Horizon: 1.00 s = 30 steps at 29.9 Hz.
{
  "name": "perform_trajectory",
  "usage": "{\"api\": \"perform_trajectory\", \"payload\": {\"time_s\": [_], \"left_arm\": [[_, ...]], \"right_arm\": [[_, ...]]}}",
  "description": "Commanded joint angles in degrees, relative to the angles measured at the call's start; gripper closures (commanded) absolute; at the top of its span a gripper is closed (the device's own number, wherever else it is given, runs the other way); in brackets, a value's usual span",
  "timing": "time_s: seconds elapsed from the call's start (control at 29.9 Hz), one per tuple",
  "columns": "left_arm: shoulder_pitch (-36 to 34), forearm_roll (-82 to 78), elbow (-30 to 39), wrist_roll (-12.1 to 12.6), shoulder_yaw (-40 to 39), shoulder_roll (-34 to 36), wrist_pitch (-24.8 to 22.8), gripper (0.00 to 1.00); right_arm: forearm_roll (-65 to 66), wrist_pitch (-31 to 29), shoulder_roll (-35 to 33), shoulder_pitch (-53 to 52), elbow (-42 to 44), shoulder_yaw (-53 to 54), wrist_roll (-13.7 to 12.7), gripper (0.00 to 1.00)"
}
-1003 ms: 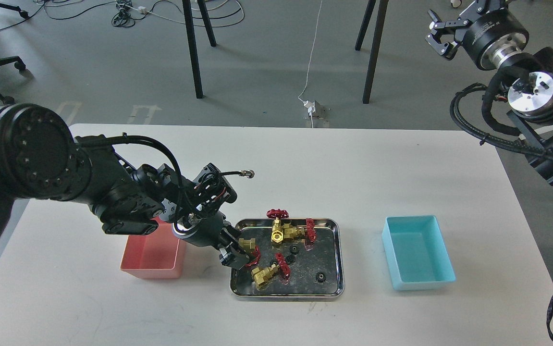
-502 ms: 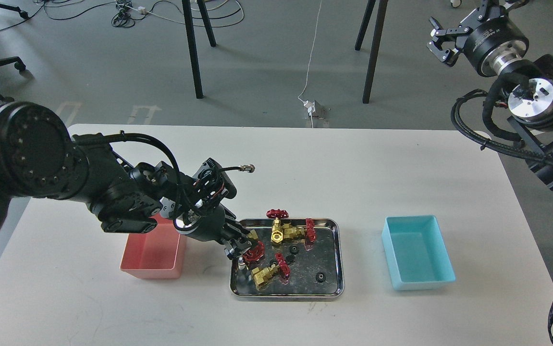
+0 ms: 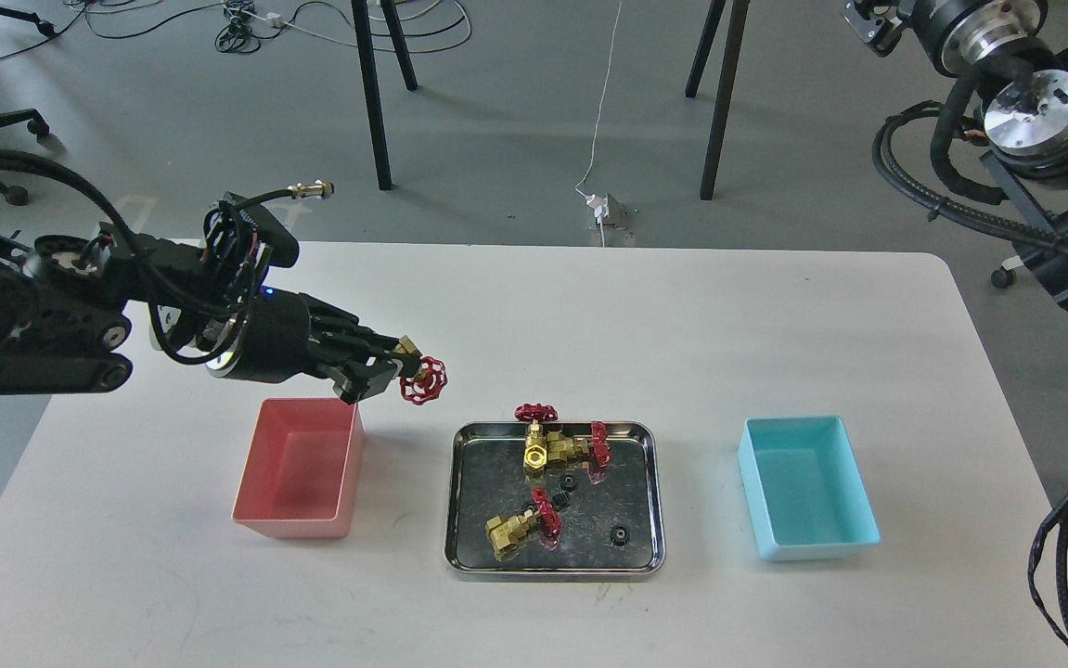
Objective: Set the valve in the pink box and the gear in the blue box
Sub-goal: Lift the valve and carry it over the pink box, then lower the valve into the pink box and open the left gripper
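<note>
My left gripper (image 3: 392,364) is shut on the small brass valve (image 3: 424,379), whose dark red handwheel sticks out to the right. It holds the valve in the air, just above and right of the far right corner of the pink box (image 3: 292,525). The pink box is empty. Four small black gears lie in the steel tray (image 3: 552,568): two close together near the middle (image 3: 568,481) (image 3: 559,499), one partly hidden by the front valve and one at the front right (image 3: 620,534). The blue box (image 3: 821,549) stands empty to the right of the tray. My right gripper (image 3: 866,23) is high at the top right edge, partly cut off.
The tray also holds a joined brass valve pair with two red wheels (image 3: 557,447) and a longer brass valve (image 3: 517,527). Beyond the white table's far edge are stand legs and floor cables (image 3: 600,206). My right arm's cables hang along the right edge (image 3: 923,186).
My left gripper has lifted the valve out of the tray and carried it up and left, to beside the pink box's far right corner. My right gripper has risen toward the top edge.
</note>
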<state>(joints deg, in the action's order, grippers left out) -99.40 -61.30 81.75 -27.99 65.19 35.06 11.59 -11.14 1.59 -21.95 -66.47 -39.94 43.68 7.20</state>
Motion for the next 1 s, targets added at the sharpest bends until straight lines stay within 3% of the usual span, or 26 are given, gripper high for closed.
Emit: {"api": "perform_trajectory", "payload": {"time_s": [0.0,0.37,0.84,0.97], "left_arm": [[0.96,-5.48,0.96,-0.01,0.47,5.45,0.01,0.98],[8.52,-8.57,-3.52,-0.01,-0.06,8.79,0.02,0.98],[15.55,-8.83,-10.82,-0.01,-1.38,7.65,0.02,0.97],[19.50,-8.75,-14.50,-0.01,-1.47,4.50,0.02,0.95]], "right_arm": [[-0.03,1.04,0.06,-1.73,-0.05,-0.09,-0.17,0.00],[-0.11,0.87,0.06,0.02,-0.40,-0.17,-0.17,0.00],[-0.20,0.61,-0.73,2.13,-2.24,0.35,-0.08,0.00],[-0.29,0.61,-0.73,2.83,-2.33,0.44,-0.08,0.00]]}}
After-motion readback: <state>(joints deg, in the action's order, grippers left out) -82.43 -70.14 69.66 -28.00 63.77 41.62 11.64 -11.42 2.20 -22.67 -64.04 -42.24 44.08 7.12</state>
